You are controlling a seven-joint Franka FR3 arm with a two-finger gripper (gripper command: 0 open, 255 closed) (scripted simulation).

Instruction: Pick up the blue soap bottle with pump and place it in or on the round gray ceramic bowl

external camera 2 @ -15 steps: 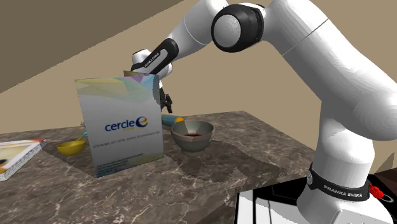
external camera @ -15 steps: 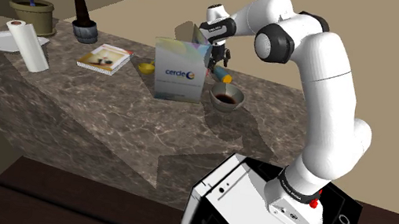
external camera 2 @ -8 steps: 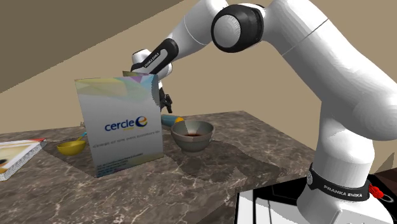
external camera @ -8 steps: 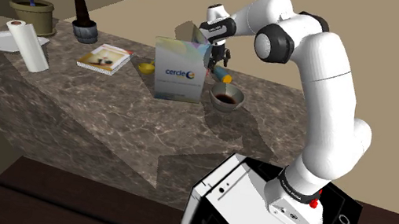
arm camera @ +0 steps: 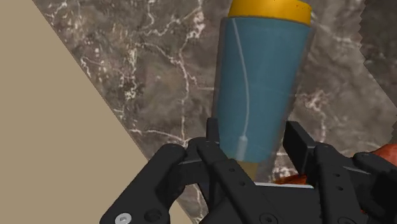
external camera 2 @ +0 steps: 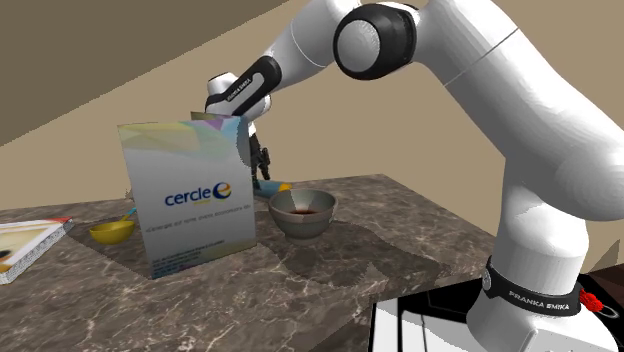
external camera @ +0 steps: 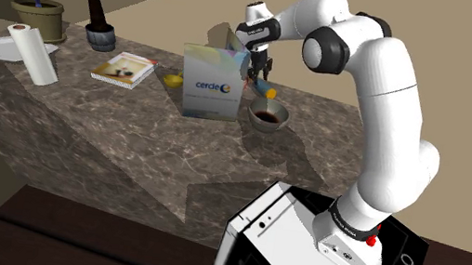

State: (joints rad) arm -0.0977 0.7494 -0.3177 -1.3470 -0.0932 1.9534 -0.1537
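Blue soap bottle (arm camera: 261, 83), yellow-capped, lies on the counter below the open black fingers of the hand (arm camera: 253, 137). Across the shoulder view, the marble counter (external camera: 113, 129) carries a paper towel roll (external camera: 34, 53), a book (external camera: 123, 68), a cereal box (external camera: 211, 81), then the bottle, with the gray bowl (external camera: 267, 124) just beside.

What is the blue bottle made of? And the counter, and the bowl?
The bottle looks like see-through blue plastic: a thin tube shows inside it. Its cap is plain yellow-orange, probably plastic too. The counter looks like polished dark stone, maybe marble, with pale veins running through it. The bowl is smooth grey with a dark inside; it could be ceramic or metal, I can't tell which.
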